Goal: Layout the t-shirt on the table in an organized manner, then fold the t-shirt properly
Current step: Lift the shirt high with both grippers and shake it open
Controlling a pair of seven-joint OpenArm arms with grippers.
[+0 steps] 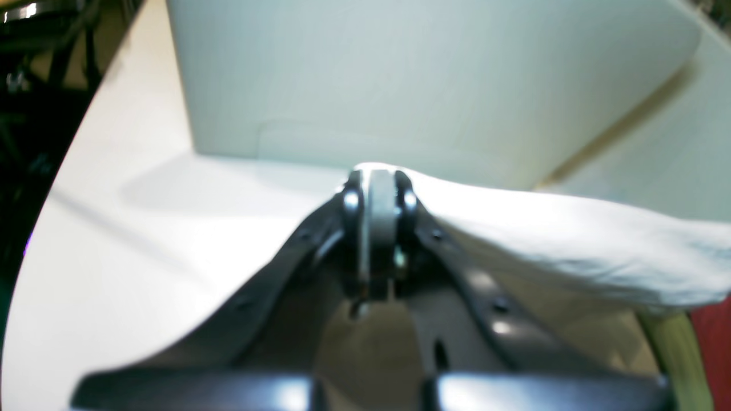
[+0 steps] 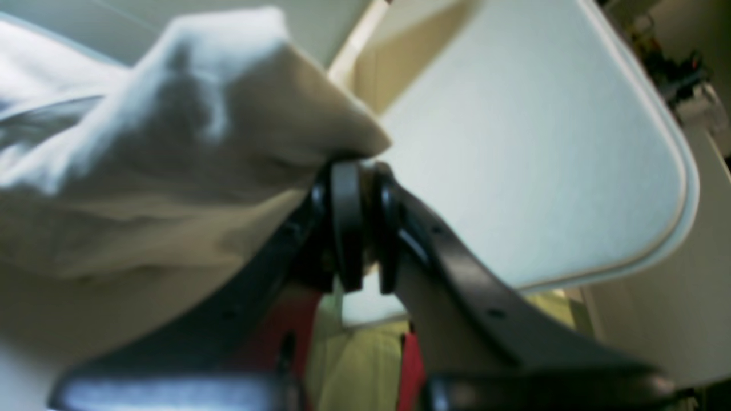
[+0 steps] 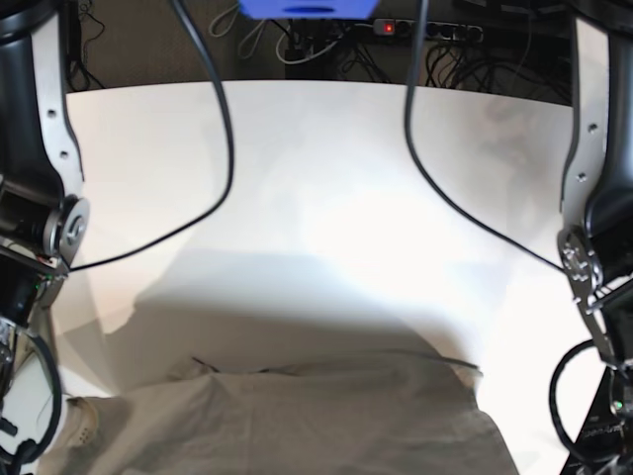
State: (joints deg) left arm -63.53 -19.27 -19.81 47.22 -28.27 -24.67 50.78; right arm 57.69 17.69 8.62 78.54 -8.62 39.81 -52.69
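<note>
The t-shirt (image 3: 326, 426) is a light beige cloth spread wide across the near edge of the white table (image 3: 326, 178), its top edge running from left to right. In the left wrist view my left gripper (image 1: 378, 177) is shut on an edge of the t-shirt (image 1: 571, 240), which drapes off to the right above the table (image 1: 114, 257). In the right wrist view my right gripper (image 2: 360, 171) is shut on a bunched corner of the t-shirt (image 2: 171, 160), which hangs to the left. Both grippers lie below the base view's frame.
Two black cables (image 3: 223, 148) (image 3: 410, 148) hang over the table's far half. Arm links stand at the left side (image 3: 45, 198) and the right side (image 3: 593, 198). A power strip (image 3: 425, 30) and wires lie beyond the far edge. Red and yellow-green things (image 2: 354, 359) show below the table.
</note>
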